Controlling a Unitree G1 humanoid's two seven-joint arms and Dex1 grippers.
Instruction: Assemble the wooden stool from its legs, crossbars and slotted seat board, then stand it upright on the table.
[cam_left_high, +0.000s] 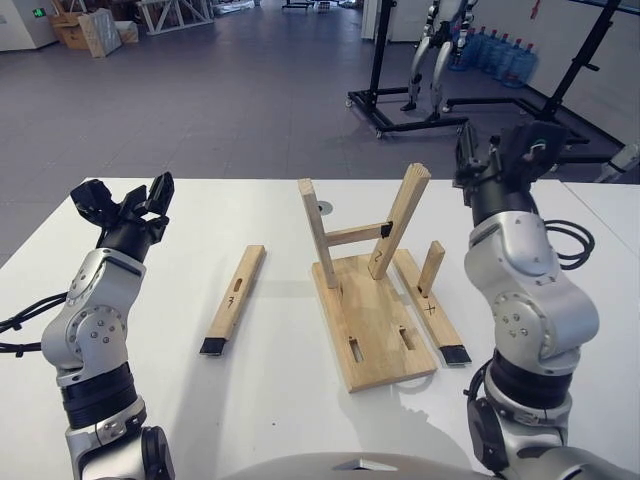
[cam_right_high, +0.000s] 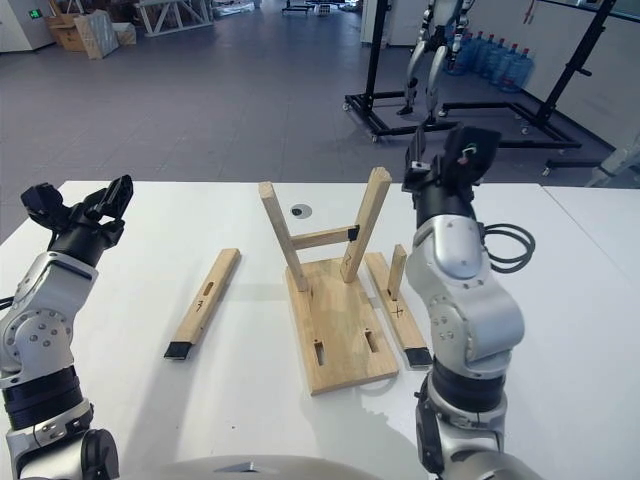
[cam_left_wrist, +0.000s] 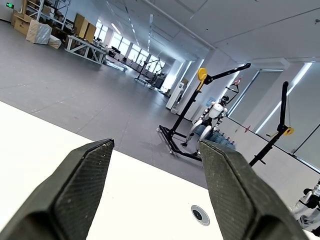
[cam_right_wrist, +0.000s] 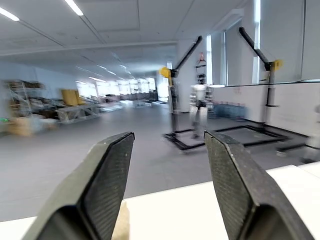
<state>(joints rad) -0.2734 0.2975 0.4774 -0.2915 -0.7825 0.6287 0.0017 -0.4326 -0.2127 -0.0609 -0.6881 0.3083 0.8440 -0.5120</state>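
Note:
The slotted seat board (cam_left_high: 372, 335) lies flat on the white table (cam_left_high: 180, 400). Two legs stand in its far slots, a left one (cam_left_high: 318, 232) and a leaning right one (cam_left_high: 399, 222), joined by a crossbar (cam_left_high: 355, 234). Left of the board a loose leg (cam_left_high: 234, 298) lies flat. Along the board's right side lies another leg (cam_left_high: 436, 318) with a short crossbar (cam_left_high: 431, 268) standing in it. My left gripper (cam_left_high: 125, 196) is open and raised over the table's left part, far from the pieces. To the right of the right-hand leg, my right gripper (cam_left_high: 468, 152) is held high, open and holding nothing.
A round metal grommet (cam_left_high: 323, 208) sits in the table behind the stool parts. A black cable (cam_left_high: 572, 245) loops out from my right arm, above the table. There is bare table between the loose leg and my left arm and along the front edge.

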